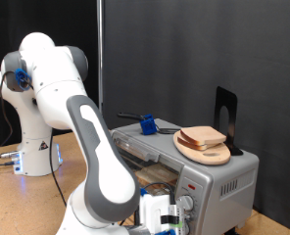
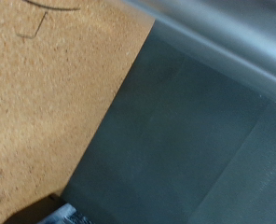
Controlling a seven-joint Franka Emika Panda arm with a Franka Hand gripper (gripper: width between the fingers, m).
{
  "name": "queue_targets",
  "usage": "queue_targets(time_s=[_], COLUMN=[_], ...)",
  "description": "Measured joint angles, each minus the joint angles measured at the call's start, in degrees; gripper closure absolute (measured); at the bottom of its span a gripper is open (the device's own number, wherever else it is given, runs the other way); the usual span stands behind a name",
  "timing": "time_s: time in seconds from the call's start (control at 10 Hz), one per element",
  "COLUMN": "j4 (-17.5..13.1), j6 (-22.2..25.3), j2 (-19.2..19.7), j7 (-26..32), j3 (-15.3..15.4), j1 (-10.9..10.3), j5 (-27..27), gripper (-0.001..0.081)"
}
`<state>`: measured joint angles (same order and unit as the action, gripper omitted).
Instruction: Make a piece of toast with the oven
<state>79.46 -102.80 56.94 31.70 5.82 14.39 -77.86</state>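
The silver-grey oven [image 1: 218, 186] stands at the exterior view's right, and its glass door [image 1: 153, 174] looks shut. Two slices of toast [image 1: 203, 136] lie stacked on a round wooden board [image 1: 212, 153] on top of the oven. My gripper [image 1: 162, 212] hangs low at the oven's front, beside the round knobs [image 1: 187, 204], with nothing seen between its fingers. The wrist view shows only dark door glass [image 2: 194, 140], a silver edge [image 2: 222, 37] and brown tabletop [image 2: 54, 103]; the gripper's fingers do not show clearly there.
A blue object with a black handle [image 1: 145, 124] lies on the oven's top at the back. A black upright stand [image 1: 225, 113] rises behind the board. The arm's base [image 1: 32, 147] sits at the exterior view's left, before a black curtain.
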Motion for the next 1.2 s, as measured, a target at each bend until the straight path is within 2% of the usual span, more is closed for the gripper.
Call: queue_targets(time_s=[0.7,0.9,1.1,1.2], j4=[-0.37,-0.18,0.5,1.48], j6=[5.14,9.19,9.12,6.89], j2=[1.19,1.29,0.92,0.27], j7=[6.56,8.09,8.18,7.9], j3=[0.92,1.09,1.07,1.02], j1=[1.59,2.39,2.46,2.39], j5=[-1.48,-1.48,-1.55,-2.08], gripper=[0.0007,0.0007,0.0007,0.0007])
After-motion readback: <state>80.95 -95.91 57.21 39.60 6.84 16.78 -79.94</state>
